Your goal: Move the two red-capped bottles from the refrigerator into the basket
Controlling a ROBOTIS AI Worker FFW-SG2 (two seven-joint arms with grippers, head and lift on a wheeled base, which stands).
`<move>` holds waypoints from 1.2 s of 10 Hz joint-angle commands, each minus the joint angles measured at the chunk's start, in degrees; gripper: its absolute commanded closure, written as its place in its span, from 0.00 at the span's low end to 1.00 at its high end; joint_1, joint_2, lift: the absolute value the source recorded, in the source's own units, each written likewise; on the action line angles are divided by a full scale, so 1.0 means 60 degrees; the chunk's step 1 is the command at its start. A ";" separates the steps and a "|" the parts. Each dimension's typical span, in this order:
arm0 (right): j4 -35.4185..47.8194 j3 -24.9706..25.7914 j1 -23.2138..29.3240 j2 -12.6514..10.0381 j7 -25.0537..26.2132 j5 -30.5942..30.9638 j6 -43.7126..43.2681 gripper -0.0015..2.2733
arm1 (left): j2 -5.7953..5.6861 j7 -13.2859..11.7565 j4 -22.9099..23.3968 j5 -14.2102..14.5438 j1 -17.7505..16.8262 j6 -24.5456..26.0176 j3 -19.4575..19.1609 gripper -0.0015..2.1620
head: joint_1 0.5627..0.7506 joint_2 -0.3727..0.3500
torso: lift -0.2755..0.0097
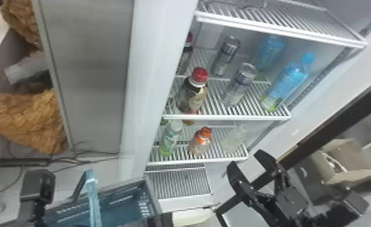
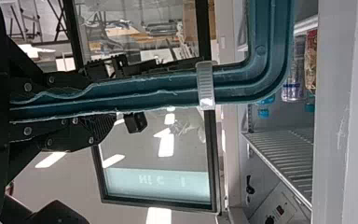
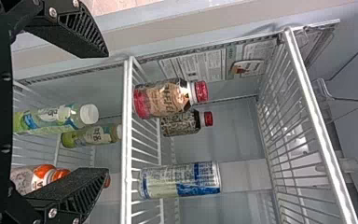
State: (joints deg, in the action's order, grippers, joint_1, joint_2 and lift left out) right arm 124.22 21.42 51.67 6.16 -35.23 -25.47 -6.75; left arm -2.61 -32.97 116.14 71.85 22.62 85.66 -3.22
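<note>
My station at the refrigerator (image 1: 156, 60), basket (image 1: 123, 184) gripped and two bottles upright on the shelf.

Nearest, I have the left end effector (image 1: 38, 191) clamped on the blue handle (image 2: 163, 88), the basket just to its right; my right end effector (image 1: 245, 158) is empty, its fingers apart, well to the right of the basket. Beyond and left of the right end effector, an orange-capped bottle (image 1: 200, 143) stands on the lower shelf (image 1: 194, 161). Farther up and left of that same end effector, the front red-capped bottle (image 1: 192, 95) stands on the middle shelf (image 1: 239, 117), with a silver can (image 1: 239, 86) to its right; behind it, farthest off, is the rear red-capped bottle (image 1: 185, 59).
</note>
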 commanded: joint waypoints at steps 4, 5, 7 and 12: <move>-0.0184 -0.0010 -0.0385 -0.0016 0.0041 0.0017 0.0281 0.06 | 0.0011 -0.0013 0.0084 0.0060 -0.0207 0.0137 0.0041 0.56 | 0.70 0.03 | 0.97; -0.0161 -0.0010 -0.0456 -0.0046 0.0041 -0.0021 0.0374 0.06 | -0.0062 -0.0057 0.0131 0.0250 -0.0137 0.0278 0.0041 0.56 | 0.70 0.03 | 0.97; -0.0020 -0.0048 -0.0456 -0.0075 0.0041 0.0284 0.0585 0.06 | -0.0121 -0.0057 0.0177 0.0269 -0.0184 0.0231 0.0022 0.56 | 0.70 0.03 | 0.97; 0.0566 -0.0353 -0.1112 -0.0368 0.0363 0.0893 0.1195 0.06 | -0.0033 0.0002 0.0201 0.0231 -0.0254 0.0231 0.0098 0.56 | 0.70 0.03 | 0.97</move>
State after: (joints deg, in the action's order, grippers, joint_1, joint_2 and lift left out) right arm 127.77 19.87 45.79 4.11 -33.13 -20.31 0.13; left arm -2.76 -32.95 117.34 73.27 21.20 87.04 -2.71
